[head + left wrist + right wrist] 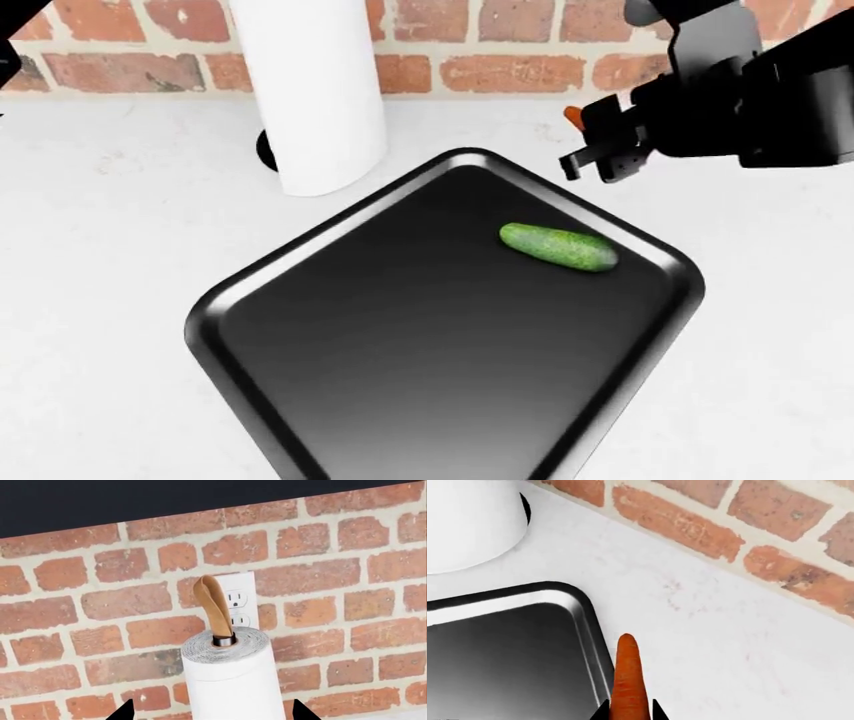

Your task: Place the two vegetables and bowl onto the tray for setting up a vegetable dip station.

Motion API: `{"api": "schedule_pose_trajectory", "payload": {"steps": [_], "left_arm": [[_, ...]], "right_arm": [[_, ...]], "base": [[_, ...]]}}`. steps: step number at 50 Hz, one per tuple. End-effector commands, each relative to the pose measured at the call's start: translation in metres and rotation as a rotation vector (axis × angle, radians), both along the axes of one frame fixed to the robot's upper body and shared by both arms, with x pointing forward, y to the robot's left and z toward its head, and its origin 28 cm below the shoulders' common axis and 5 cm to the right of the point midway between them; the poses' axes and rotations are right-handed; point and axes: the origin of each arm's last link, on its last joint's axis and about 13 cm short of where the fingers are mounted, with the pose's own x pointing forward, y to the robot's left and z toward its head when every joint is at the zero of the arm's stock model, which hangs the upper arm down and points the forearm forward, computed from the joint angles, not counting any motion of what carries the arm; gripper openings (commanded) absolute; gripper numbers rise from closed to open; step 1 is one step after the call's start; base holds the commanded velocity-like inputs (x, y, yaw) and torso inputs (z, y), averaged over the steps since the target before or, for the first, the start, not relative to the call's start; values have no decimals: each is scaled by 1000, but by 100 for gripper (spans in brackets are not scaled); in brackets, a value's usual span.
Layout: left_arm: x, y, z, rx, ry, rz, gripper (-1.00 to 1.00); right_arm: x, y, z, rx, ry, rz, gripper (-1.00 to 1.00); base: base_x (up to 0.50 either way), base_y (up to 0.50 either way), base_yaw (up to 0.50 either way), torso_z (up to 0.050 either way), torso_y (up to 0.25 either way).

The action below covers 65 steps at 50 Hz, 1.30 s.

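Closest to the head camera lies the tray (400,370), black and glossy, turned like a diamond on the white tabletop (107,260). On it, near its far right edge, rests the green cucumber (558,246), lying flat and apart from the rim. Nothing else lies on the part of the tray that shows, and the bowl is not in any picture.

Beyond the far right side of the tray hangs the right gripper (595,140), above the tabletop. Its fingers (656,711) are clenched on the carrot (628,680): in the right wrist view the orange root stands out between the two dark tips, its narrow end pointing away from the arm. From that view the carrot is just beside the rounded corner of the tray, over the white surface and not over the black one. In the head view only a small orange bit of it shows behind the gripper.

Behind the far left side of the tray stands the paper towel roll (310,90), upright on a dark base, close to the rim. The left wrist view looks at its top, with a tan loop (213,605) rising from the core, a wall socket (237,602) and the brick wall (100,600) behind. Of the left gripper (212,714) only two dark tips show, set wide apart with the roll seen between them, and they hold nothing.
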Motion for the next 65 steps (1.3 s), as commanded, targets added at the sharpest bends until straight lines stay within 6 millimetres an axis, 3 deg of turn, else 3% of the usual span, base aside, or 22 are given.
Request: {"api": "schedule_pose_trajectory", "payload": {"steps": [1, 35, 65], "left_arm": [[-1, 0, 1, -1, -2, -2, 100], [0, 0, 0, 1, -3, -5, 100], [-1, 0, 1, 3, -5, -4, 100]], "right_arm": [[4, 25, -5, -15, 19, 88, -100], [17, 61, -8, 14, 33, 184, -100], [17, 67, -18, 11, 71, 203, -100]], "base": [[0, 0, 0, 0, 0], [0, 0, 0, 0, 0], [0, 0, 0, 0, 0]]}}
